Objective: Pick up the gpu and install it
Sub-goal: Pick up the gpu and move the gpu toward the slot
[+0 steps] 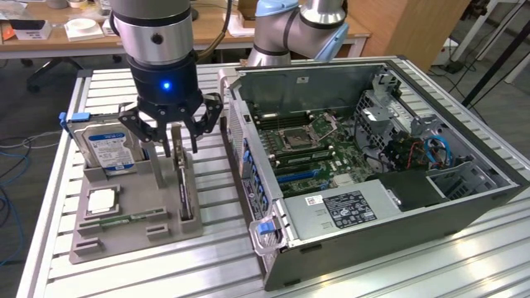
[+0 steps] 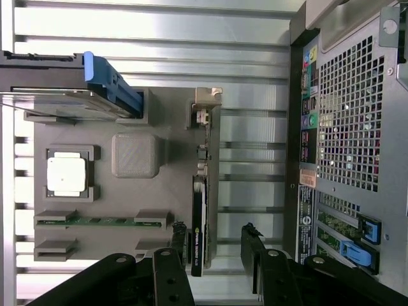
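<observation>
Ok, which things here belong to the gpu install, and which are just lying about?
Job in hand:
gpu, standing on edge in the grey holder
gripper, open, over the gpu
computer case, side open

Lying about, in the same holder:
hard drive
processor chip
memory stick

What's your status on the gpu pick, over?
Tool open, straddling the gpu. Card on edge in gray holder, not lifted. Hard drive alongside, apart from the fingers.

The gripper (image 1: 180, 151) straddles the upright gpu (image 1: 184, 186), with hard drive (image 1: 108, 146) and computer case (image 1: 248, 155) flanking nearby.
</observation>
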`<state>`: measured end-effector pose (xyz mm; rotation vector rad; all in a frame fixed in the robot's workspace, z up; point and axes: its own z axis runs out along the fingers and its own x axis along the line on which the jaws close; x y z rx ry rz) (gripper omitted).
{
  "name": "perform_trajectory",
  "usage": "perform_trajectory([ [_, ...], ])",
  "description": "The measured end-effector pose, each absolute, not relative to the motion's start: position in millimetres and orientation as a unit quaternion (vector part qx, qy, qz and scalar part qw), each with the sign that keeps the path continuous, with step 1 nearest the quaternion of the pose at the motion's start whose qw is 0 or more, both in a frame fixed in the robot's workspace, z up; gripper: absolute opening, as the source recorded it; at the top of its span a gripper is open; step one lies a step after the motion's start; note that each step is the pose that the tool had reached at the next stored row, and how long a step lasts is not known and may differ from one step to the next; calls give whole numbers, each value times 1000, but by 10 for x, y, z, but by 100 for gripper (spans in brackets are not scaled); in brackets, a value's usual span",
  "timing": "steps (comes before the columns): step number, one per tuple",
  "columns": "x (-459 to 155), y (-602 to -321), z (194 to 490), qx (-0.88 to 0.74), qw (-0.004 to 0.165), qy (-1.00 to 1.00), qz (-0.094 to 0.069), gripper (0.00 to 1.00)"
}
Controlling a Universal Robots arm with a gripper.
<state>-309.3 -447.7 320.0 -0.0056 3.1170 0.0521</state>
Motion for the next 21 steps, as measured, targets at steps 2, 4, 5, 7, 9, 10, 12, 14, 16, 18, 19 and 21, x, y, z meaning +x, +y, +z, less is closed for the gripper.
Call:
perform_trajectory([
  [2, -3093, -4477, 3200, -2, 12, 1000, 17, 47],
  [4, -3093, -4477, 3200, -2, 12, 1000, 17, 47],
  [5, -3093, -4477, 3200, -2, 12, 1000, 17, 47],
  [7, -3093, -4477, 3200, -2, 12, 1000, 17, 47],
  [9, -3093, -4476, 3195, -2, 12, 1000, 17, 47],
  [10, -3093, -4477, 3189, -2, 12, 1000, 17, 47],
  [12, -3099, -4477, 3174, -2, 12, 1000, 17, 47],
  [14, -3106, -4476, 3153, -1, 13, 1000, 17, 47],
  [16, -3111, -4477, 3134, -1, 13, 1000, 17, 47],
  [18, -3112, -4477, 3116, -1, 13, 1000, 17, 47],
  [19, -3113, -4477, 3107, 0, 13, 1000, 17, 47],
  [21, -3114, -4477, 3092, 0, 14, 1000, 17, 47],
])
